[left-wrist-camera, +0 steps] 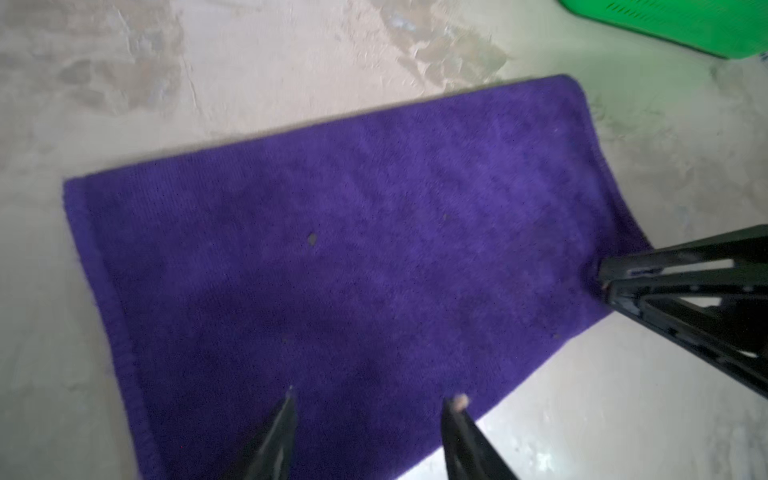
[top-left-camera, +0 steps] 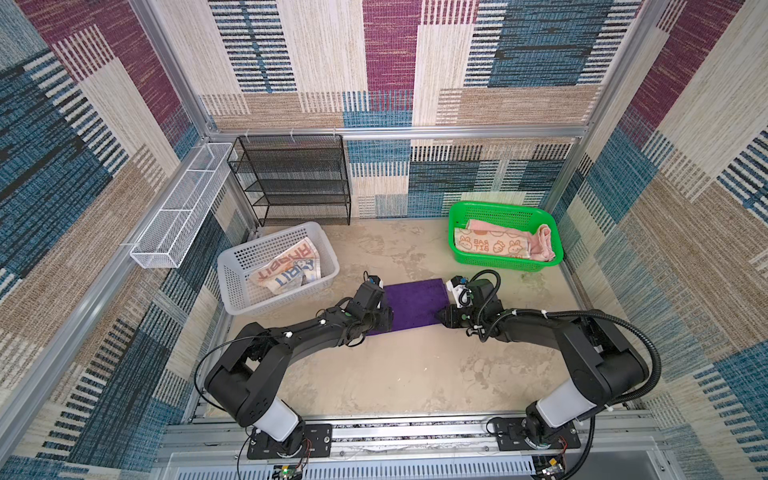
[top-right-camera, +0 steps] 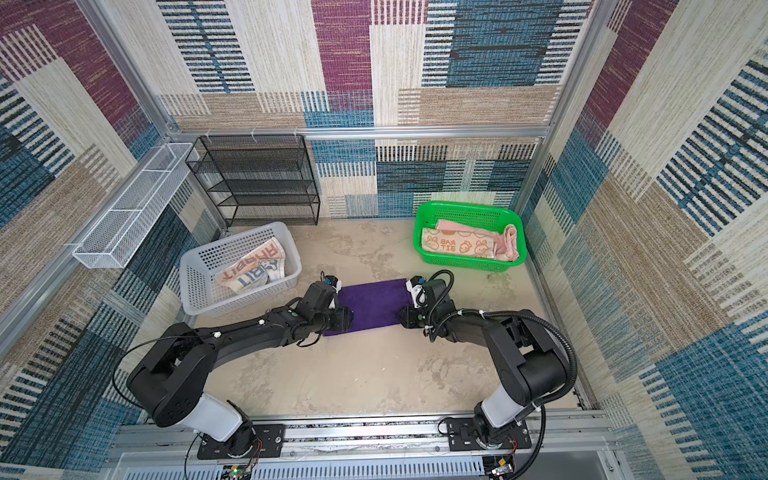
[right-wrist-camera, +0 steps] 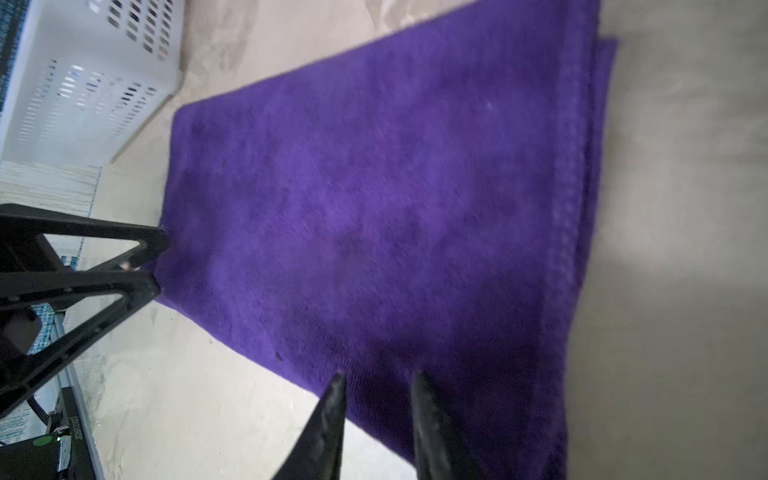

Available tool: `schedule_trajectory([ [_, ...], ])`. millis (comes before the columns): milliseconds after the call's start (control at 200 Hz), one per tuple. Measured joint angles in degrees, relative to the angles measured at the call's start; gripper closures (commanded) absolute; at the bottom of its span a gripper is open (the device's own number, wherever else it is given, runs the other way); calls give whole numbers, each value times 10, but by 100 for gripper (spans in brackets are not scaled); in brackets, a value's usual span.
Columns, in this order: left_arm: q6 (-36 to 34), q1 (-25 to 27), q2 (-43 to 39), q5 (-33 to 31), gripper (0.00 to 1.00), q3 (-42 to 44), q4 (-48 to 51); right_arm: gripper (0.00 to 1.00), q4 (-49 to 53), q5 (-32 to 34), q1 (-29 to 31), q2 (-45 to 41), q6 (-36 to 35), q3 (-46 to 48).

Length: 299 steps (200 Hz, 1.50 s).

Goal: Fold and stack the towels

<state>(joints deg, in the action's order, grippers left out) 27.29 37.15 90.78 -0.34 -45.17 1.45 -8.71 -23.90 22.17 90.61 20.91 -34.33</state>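
The purple towel lies folded flat mid-table. My left gripper is at its near left end, jaws open and straddling the towel's edge. My right gripper is at the near right end, jaws drawn in on the towel's edge, which puckers there. The whitish RABBIT towel lies crumpled in the white basket. The orange cartoon towel and the pink towel lie in the green basket.
A black mesh shelf rack stands at the back left. A white wire tray hangs on the left wall. Bare tabletop stretches in front of the towel, between the two arms.
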Motion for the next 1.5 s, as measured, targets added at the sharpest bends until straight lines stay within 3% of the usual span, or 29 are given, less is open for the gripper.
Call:
schedule_trajectory([
  [130, 6, 0, 23, 5, 40, 11, -20, 60, 9, 22, 0, -12, -1, 1],
  [300, 6, 0, 34, 1, 40, 17, -58, 41, 37, 52, -2, -36, -16, -21],
  [501, 3, 0, 30, -8, 40, 27, -73, 25, 58, 62, -48, -31, -36, -66],
  [706, -1, 0, 5, -12, 39, 40, -52, 22, 90, 38, -68, 32, -73, -118],
  [1162, -5, -5, 15, -15, 39, 41, -64, 46, 82, -36, -49, 135, -105, -175],
  [1387, -5, -7, 20, -21, 39, 42, -80, 58, 30, -57, -34, 177, -102, -190],
  [1467, -5, -7, 20, -21, 39, 43, -81, 64, 9, -69, -31, 192, -98, -196],
  [1497, -5, -7, 20, -21, 39, 43, -81, 72, 3, -71, -29, 197, -97, -199],
])
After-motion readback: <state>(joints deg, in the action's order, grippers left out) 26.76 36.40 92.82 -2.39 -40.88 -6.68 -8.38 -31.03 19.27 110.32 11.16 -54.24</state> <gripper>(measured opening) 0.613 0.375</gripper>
